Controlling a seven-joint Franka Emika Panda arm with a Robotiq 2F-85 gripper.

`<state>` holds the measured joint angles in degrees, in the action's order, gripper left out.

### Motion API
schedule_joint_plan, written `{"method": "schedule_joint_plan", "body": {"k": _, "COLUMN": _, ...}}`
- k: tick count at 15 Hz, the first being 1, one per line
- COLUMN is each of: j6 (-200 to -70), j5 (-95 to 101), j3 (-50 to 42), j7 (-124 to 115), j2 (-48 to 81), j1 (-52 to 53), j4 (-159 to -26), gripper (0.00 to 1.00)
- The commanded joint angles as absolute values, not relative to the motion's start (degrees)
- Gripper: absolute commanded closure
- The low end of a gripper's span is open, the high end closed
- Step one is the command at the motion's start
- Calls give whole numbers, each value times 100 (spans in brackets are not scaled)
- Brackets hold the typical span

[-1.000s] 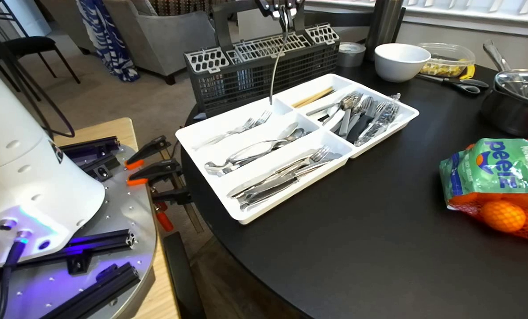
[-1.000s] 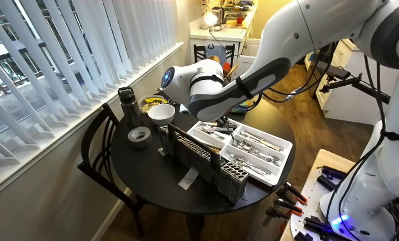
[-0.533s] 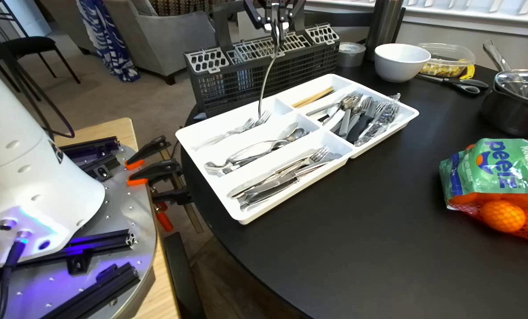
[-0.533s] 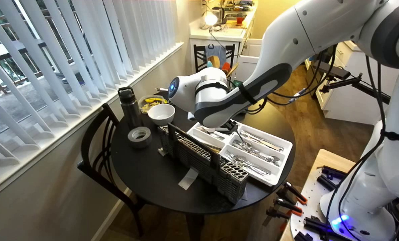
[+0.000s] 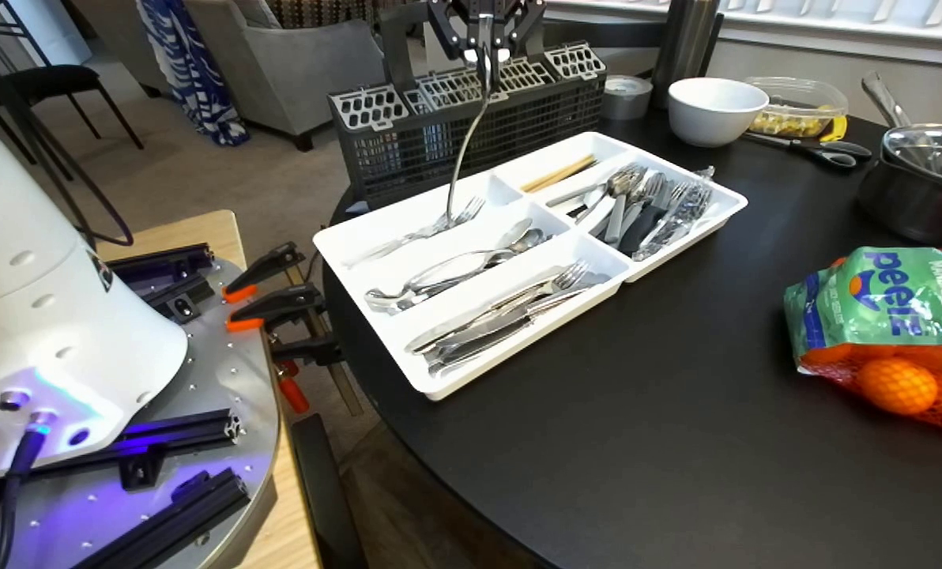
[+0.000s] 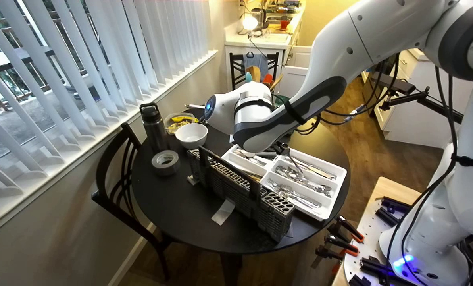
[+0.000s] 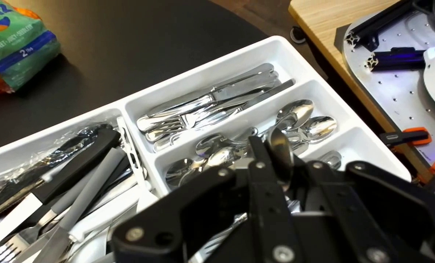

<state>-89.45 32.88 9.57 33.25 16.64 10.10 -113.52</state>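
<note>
The gripper (image 5: pixel 486 75) was pointing downward above the white tray (image 5: pixel 384 316), and its fingers were closed around a metal spoon (image 7: pixel 280 146). In the wrist view the bowl of this spoon showed at the fingers; in both exterior views its thin handle hung down below them, somewhat curved and tilted. The lower end stood over the tray, but over which compartment exactly, and whether it touched the cutlery there, I could not tell. In the middle long compartment lay more spoons (image 7: pixel 318 128), and on its two sides were knives (image 7: pixel 239 87), mixed with a fork, and forks (image 5: pixel 469 210). Further along the tray there were wooden chopsticks (image 5: pixel 559 172) and, next to them, mixed cutlery (image 5: pixel 645 205), partly in clear plastic. A dark cutlery basket (image 5: pixel 392 150) stood on the black table (image 5: pixel 676 442), just beside the tray. Near the end of this basket were a roll of tape (image 5: pixel 626 103), a white bowl (image 5: pixel 716 114) and a metal bottle (image 6: pixel 155 127). Behind the bowl was a clear container (image 5: pixel 795 122), with scissors (image 5: pixel 811 147) near it. A pot (image 5: pixel 906 201) and a bag of orange fruit (image 5: pixel 874 304) stood apart from the tray.
</note>
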Motion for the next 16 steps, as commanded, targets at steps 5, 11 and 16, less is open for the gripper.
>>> {"method": "schedule_joint_plan", "body": {"k": 5, "j6": -8969, "j5": 3229, "j3": 660, "j7": 3324, "j2": 2058, "j1": 544, "j4": -11432, "gripper": 97}}
{"method": "schedule_joint_plan", "body": {"k": 11, "j6": -9019, "j5": 3048, "j3": 675, "j7": 3399, "j2": 2483, "j1": 367, "j4": -11367, "gripper": 97}}
{"method": "schedule_joint_plan", "body": {"k": 16, "j6": -9011, "j5": 3055, "j3": 699, "j7": 3382, "j2": 2695, "j1": 378, "j4": -11353, "gripper": 97}}
